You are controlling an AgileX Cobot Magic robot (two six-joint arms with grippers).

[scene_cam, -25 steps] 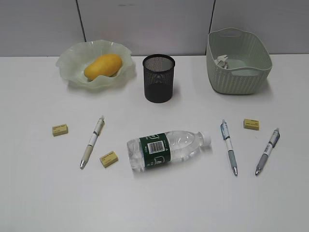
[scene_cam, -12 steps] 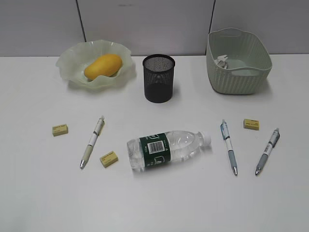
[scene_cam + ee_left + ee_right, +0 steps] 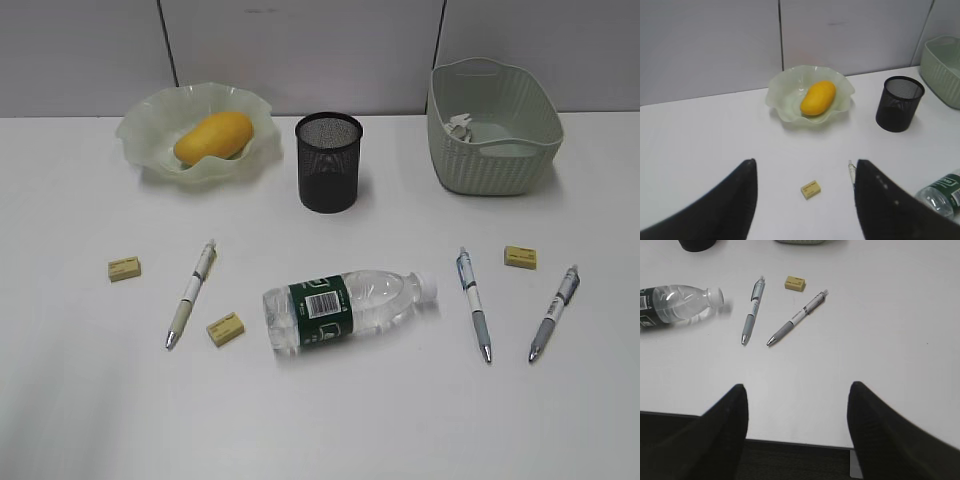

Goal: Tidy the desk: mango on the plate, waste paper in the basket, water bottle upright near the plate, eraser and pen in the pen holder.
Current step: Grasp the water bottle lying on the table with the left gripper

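Note:
The mango lies in the wavy plate. Crumpled waste paper sits inside the basket. On its side in mid-desk lies the water bottle, cap to the right. The black pen holder stands behind it. Three erasers and three pens lie loose. My left gripper hangs open above an eraser. My right gripper is open over the desk's front edge, short of two pens.
Neither arm shows in the exterior view. A grey partition wall runs behind the desk. The left wrist view also shows the mango, the pen holder and part of the bottle.

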